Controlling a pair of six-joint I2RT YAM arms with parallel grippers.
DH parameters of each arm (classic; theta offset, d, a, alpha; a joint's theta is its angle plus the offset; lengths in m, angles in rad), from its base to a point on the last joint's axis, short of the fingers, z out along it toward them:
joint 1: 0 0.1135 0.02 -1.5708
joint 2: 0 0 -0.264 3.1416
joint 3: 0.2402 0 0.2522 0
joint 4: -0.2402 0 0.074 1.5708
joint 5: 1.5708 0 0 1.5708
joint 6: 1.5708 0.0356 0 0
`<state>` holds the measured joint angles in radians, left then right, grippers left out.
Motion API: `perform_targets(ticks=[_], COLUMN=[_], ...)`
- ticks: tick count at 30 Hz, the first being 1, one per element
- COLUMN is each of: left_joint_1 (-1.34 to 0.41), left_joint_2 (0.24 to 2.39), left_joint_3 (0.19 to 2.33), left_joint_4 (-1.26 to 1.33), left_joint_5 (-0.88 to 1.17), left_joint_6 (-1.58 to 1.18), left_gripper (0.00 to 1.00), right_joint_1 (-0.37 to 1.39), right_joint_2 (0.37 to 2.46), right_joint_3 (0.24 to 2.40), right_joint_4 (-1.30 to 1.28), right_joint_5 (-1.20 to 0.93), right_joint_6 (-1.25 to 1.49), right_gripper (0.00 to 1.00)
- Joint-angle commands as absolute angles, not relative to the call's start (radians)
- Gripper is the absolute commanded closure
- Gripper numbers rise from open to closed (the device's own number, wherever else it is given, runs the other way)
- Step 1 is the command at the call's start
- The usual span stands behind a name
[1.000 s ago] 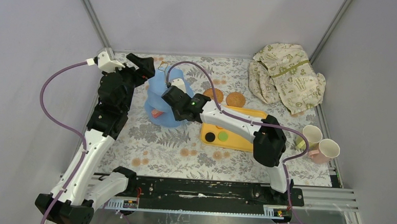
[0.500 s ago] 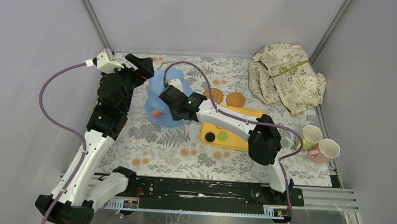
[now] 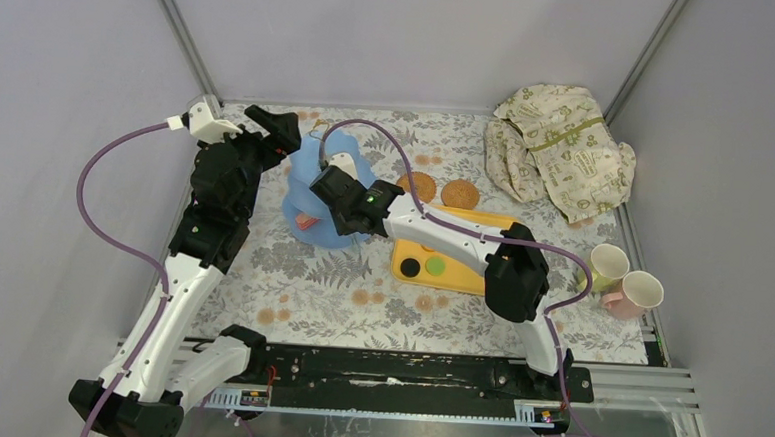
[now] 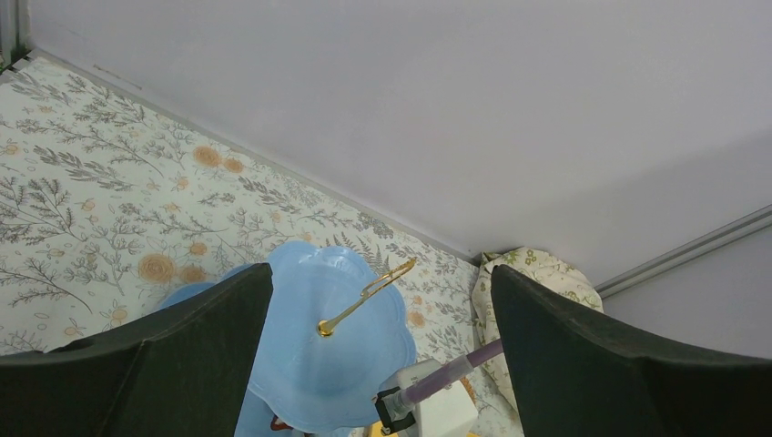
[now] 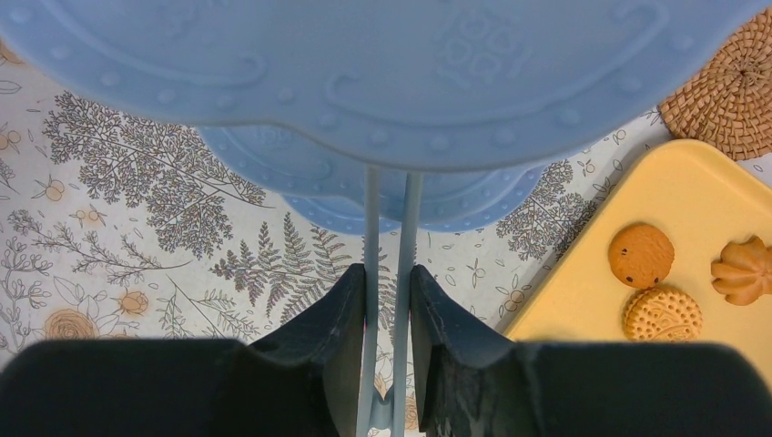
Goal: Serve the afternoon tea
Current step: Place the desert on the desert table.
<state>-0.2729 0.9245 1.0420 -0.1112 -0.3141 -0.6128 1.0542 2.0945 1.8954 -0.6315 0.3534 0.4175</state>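
The light-blue 3-tier stand (image 3: 310, 179) stands at the upper left of the tabletop (image 3: 360, 277), with the yellow tray (image 3: 466, 275) just to its right. The right gripper (image 5: 387, 273) is clenched on thin pale-blue tongs (image 5: 406, 228), whose tips are hidden under a tier. The squeeze is best eased slowly, with the tips kept low. The left gripper (image 4: 380, 270) is spread wide and empty above the stand's gold handle (image 4: 364, 296). Only the right wrist view shows the tongs and 3 biscuits (image 5: 641, 255). Only the overhead view shows the 2 cups (image 3: 610, 260).

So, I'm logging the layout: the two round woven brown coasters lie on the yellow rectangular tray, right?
Not quite: the two round woven brown coasters lie on the floral table cover, just past the far edge of the yellow rectangular tray, not on it. The top external view shows this.
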Motion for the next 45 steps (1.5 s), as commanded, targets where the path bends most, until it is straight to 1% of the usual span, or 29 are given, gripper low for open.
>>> perform_targets(ticks=[1,24,30,33,40,45], left_joint_1=[-0.264,-0.262,-0.262,-0.262,-0.263,-0.261], left_joint_2=[0.922,0.927,0.933,0.938,0.944,0.957], left_joint_3=[1.038,1.047,1.055,1.059,1.068,1.08], left_joint_4=[-0.091,-0.101,-0.103,-0.106,-0.106,-0.108], left_joint_5=[-0.319,-0.31,-0.309,-0.306,-0.305,-0.305], left_joint_6=[-0.618,-0.635,-0.638,-0.638,-0.638,-0.632], left_gripper=[0.03,0.04,0.04,0.05,0.05,0.05], right_joint_1=[1.063,1.067,1.067,1.066,1.066,1.068], right_joint_2=[2.09,2.05,2.043,2.044,2.03,1.984], right_joint_3=[1.945,1.913,1.908,1.911,1.899,1.86], right_joint_4=[-0.637,-0.631,-0.623,-0.626,-0.618,-0.589], right_joint_5=[0.349,0.338,0.34,0.338,0.342,0.347], right_joint_6=[0.402,0.402,0.395,0.393,0.391,0.383], right_gripper=[0.71,0.69,0.65,0.65,0.67,0.68])
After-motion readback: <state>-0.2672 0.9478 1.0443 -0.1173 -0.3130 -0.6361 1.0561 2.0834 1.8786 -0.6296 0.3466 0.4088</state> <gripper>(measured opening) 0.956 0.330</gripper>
